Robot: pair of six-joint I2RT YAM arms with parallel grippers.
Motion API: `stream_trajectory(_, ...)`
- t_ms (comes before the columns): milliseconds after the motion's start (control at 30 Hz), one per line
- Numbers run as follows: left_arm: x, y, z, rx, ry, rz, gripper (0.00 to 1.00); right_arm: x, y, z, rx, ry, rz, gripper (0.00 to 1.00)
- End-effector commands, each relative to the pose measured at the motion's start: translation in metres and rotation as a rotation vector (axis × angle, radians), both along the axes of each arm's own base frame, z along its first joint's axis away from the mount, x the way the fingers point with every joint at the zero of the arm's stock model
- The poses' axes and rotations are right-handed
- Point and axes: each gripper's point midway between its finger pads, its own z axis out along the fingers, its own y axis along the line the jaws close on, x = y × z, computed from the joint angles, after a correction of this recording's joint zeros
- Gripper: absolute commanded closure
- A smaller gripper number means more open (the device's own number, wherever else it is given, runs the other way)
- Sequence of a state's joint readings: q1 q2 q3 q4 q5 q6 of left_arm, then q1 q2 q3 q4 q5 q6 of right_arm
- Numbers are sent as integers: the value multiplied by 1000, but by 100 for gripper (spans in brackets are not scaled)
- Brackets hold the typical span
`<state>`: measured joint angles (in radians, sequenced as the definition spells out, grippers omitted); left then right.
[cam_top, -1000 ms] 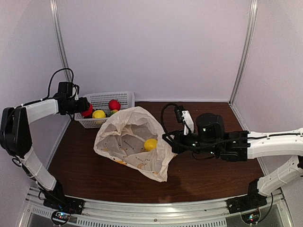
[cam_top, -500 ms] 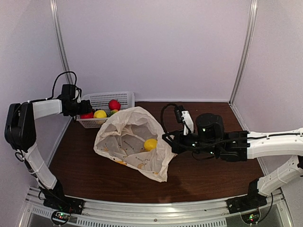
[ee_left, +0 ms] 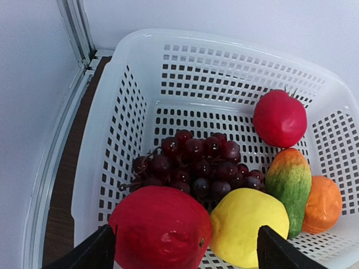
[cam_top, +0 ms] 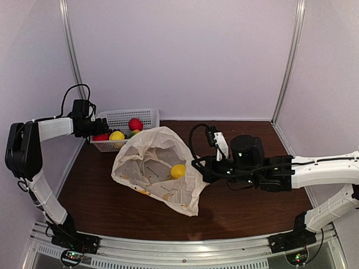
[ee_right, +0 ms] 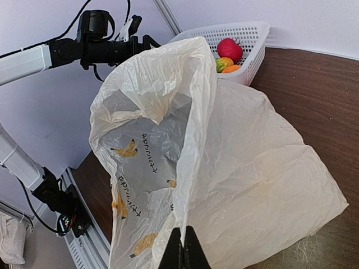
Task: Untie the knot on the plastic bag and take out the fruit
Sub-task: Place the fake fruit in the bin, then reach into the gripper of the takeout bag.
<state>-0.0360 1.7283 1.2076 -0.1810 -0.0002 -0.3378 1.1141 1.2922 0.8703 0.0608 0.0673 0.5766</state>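
On the desk (cam_top: 241,207) the plastic bag (cam_top: 151,162) gapes open, with the basket (cam_top: 143,115) at its 11 o'clock. At the bag's 3 o'clock rim the right pincer (ee_right: 182,249) pinches film; the left pincer (ee_left: 185,246) hangs spread over the basket. A yellow fruit (cam_top: 178,171) lies inside the bag. The thin film may slip free and collapse the mouth over it.

The bag (cam_top: 147,159) is thin, crinkly cream film printed with small yellow bananas and dark lettering. It lies near the middle of the table (cam_top: 252,216) with its mouth gaping wide, and its rim on the right side is pinched and held up by the right gripper (ee_right: 183,246). One yellow fruit (cam_top: 178,171) sits inside it, close to that rim. The other fruit lies in the basket (ee_left: 140,101) at the table's far left corner. There a red apple (ee_left: 160,227) touches a lemon (ee_left: 249,227), a green-orange mango (ee_left: 288,182) lies against an orange (ee_left: 322,204), a pomegranate (ee_left: 279,117) sits behind them, and dark grapes (ee_left: 196,162) fill the middle.
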Motion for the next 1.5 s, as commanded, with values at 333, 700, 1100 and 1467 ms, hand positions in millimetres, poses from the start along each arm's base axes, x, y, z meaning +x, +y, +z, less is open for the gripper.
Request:
stream_trajectory(333, -27, -12, 71, -88, -185, -53, 15, 1, 1, 1, 3, 2, 0, 100)
stream_trajectory(700, -101, -80, 104, -249, -261, -213, 21, 3, 1, -1, -14, -7, -5, 100)
stream_trajectory(1100, -214, -182, 135, -382, -300, -549, 23, -10, 0, -25, -125, 7, 83, 100)
stream_trajectory(1467, -260, -275, 110, -326, -192, -811, 36, -15, 0, -31, -128, 20, 88, 100)
